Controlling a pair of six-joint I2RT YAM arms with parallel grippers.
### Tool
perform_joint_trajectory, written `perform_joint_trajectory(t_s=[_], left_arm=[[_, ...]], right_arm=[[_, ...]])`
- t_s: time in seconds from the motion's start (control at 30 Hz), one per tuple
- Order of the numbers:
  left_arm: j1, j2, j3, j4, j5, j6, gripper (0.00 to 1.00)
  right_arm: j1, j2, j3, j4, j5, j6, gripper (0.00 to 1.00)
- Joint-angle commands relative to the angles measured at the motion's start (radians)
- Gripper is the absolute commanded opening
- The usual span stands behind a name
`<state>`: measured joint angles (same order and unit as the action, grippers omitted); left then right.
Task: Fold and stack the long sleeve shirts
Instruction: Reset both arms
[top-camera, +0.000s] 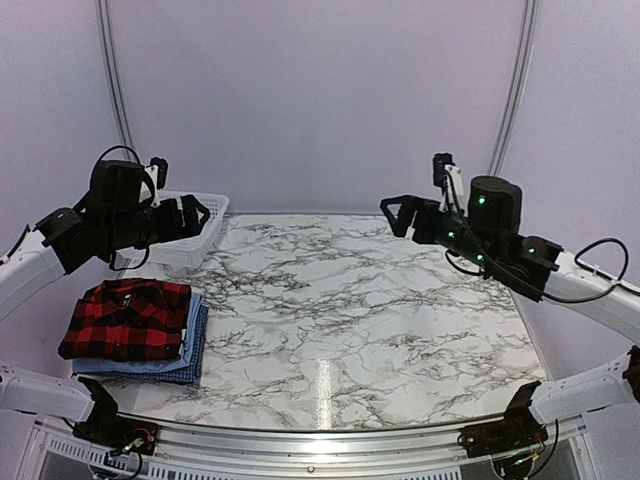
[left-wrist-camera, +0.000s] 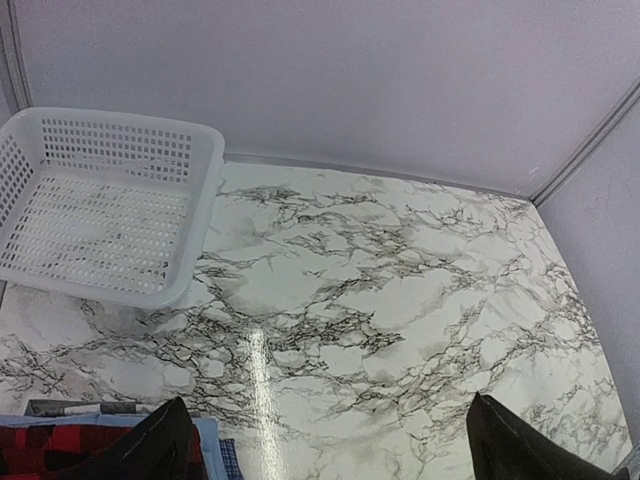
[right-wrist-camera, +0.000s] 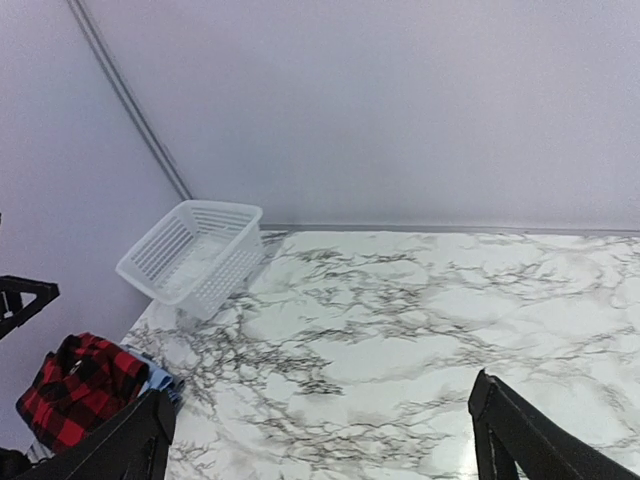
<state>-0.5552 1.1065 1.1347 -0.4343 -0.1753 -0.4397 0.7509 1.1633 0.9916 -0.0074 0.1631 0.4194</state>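
Left gripper (top-camera: 196, 216) and right gripper (top-camera: 396, 217) both wide, empty. Plaid shirt (top-camera: 128, 318) tops folded stack (top-camera: 196, 352): soft, light, floppy; I'd pinch a folded edge.

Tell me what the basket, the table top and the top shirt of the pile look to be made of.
Basket: white moulded plastic, matte, judging by its regular grid of holes and stiff rim.
Table top: glossy marble-look surface, grey veins with a glare streak; real stone or printed film cannot be told.
Top shirt: soft woven cloth, probably flannel, red-and-black plaid, matte.
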Motion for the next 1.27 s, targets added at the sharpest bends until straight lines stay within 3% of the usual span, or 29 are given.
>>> perform_joint_trajectory(t_s=[0.0,0.37,0.73,1.23], left_arm=[[0.003,0.008,-0.038,0.102,-0.060,0.020,0.99],[0.004,0.025,-0.082,0.173,-0.120,0.024,0.99],[0.004,0.038,-0.075,0.194,-0.138,0.027,0.99],[0.004,0.046,-0.073,0.224,-0.113,0.017,0.99]], right_arm=[[-0.078,-0.097,-0.017,-0.129,0.073,-0.115,0.99],[-0.320,-0.068,0.004,-0.176,-0.081,-0.174,0.98],[-0.331,-0.102,0.121,-0.256,0.029,-0.234,0.99],[-0.331,-0.222,0.066,-0.284,0.091,-0.254,0.98]])
